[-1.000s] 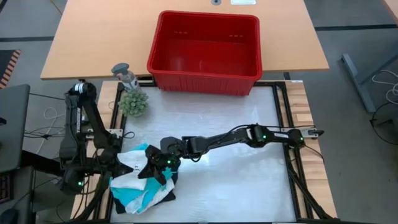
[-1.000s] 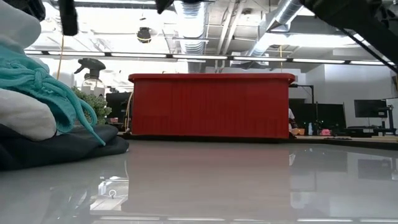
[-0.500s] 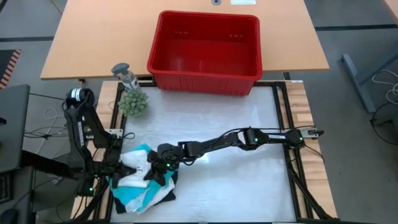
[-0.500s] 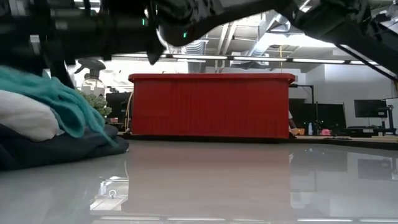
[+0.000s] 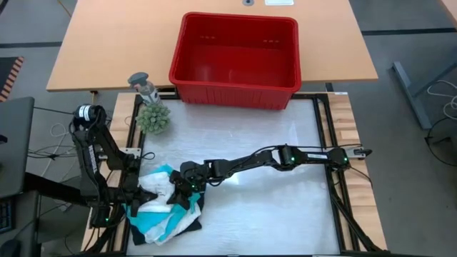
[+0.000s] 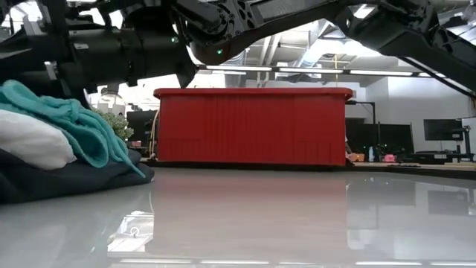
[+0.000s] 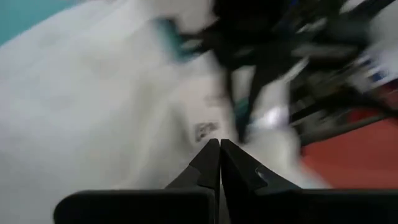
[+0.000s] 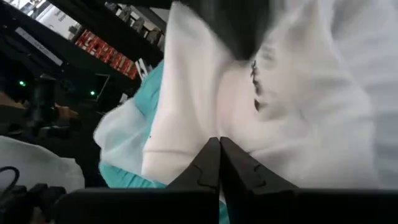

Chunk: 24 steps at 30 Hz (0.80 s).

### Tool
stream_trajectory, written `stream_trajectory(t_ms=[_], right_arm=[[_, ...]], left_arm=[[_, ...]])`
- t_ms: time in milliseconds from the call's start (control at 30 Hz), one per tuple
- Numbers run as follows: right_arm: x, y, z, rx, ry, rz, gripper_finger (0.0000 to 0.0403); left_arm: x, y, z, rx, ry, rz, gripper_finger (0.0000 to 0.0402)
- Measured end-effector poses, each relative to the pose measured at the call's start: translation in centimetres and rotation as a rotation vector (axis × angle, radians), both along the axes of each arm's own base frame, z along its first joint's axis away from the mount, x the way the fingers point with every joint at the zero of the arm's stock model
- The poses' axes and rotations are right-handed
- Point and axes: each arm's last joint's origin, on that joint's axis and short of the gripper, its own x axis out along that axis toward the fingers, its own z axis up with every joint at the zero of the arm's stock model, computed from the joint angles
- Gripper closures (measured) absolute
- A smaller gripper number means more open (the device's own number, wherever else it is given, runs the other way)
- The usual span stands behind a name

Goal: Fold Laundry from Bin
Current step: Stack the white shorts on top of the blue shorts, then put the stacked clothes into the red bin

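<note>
Both grippers near each other over the laundry: left gripper, right gripper. I'd lift one white piece slowly, clear of the teal.

Bright overhead lighting, glossy table glare, blurred wrist views

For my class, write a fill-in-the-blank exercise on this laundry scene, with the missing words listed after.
1. The bin standing at the table's far edge is coloured ____.
2. The laundry lies piled on the table, not inside the ____.
3. The small green plant stands beside a spray ____.
4. The right gripper reaches across to the pile near the ____ gripper.

Missing words: red; bin; bottle; left
</note>
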Motion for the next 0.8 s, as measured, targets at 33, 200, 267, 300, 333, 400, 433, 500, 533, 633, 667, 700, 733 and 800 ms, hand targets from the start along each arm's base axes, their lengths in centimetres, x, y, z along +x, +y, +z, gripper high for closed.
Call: stream_trajectory(t_ms=[33, 200, 267, 300, 333, 400, 433, 500, 533, 633, 667, 700, 733, 800], right_arm=[[0.0, 0.0, 0.4, -0.001, -0.006, 0.0, 0.0366], [-0.1, -1.0, 3.2, -0.031, -0.077, -0.021, 0.0373], [-0.1, -1.7, 4.2, -0.03, -0.095, -0.034, 0.0376], [-0.1, -2.0, 4.6, -0.03, -0.1, -0.039, 0.0376], [-0.2, -2.2, 4.9, -0.031, -0.099, -0.044, 0.0376], [-0.4, -2.6, 5.6, -0.039, -0.091, -0.048, 0.0376], [-0.6, -2.6, 6.1, -0.047, -0.092, -0.045, 0.0376], [-0.9, -2.3, 7.0, -0.086, -0.11, -0.028, 0.0377], [-1.1, -2.0, 7.2, -0.112, -0.115, -0.014, 0.0379], [-1.5, -0.6, 6.8, -0.181, -0.08, -0.008, 0.0383], [-1.6, -0.2, 6.3, -0.204, -0.057, -0.017, 0.0383], [-1.7, 0.3, 5.9, -0.226, -0.036, -0.031, 0.0383], [-1.7, 0.6, 5.7, -0.24, -0.025, -0.045, 0.0383], [-1.9, 1.2, 6.1, -0.244, -0.033, -0.046, 0.0382]], left_arm=[[0.1, -0.1, 0.7, -0.016, -0.04, 0.004, 0.0401], [0.6, 0.0, 3.4, -0.016, -0.041, -0.02, 0.0401], [0.8, 0.0, 4.5, -0.023, -0.022, -0.034, 0.0401], [0.9, 0.1, 5.1, -0.024, -0.014, -0.046, 0.0401], [0.9, 0.1, 5.7, -0.022, -0.001, -0.066, 0.0401], [1.0, 0.1, 7.1, -0.006, 0.034, -0.122, 0.0401], [1.0, 0.1, 7.7, 0.01, 0.055, -0.157, 0.0401], [1.1, -0.2, 8.6, 0.03, 0.123, -0.228, 0.0401], [1.2, -0.4, 8.6, 0.037, 0.173, -0.263, 0.0401], [1.7, -1.4, 7.8, 0.073, 0.352, -0.308, 0.0401], [1.8, -1.6, 7.3, 0.093, 0.422, -0.303, 0.0401], [2.0, -1.9, 6.9, 0.122, 0.494, -0.297, 0.0401], [2.0, -2.3, 6.7, 0.15, 0.552, -0.295, 0.0401], [2.2, -3.1, 6.3, 0.199, 0.636, -0.288, 0.0401]])
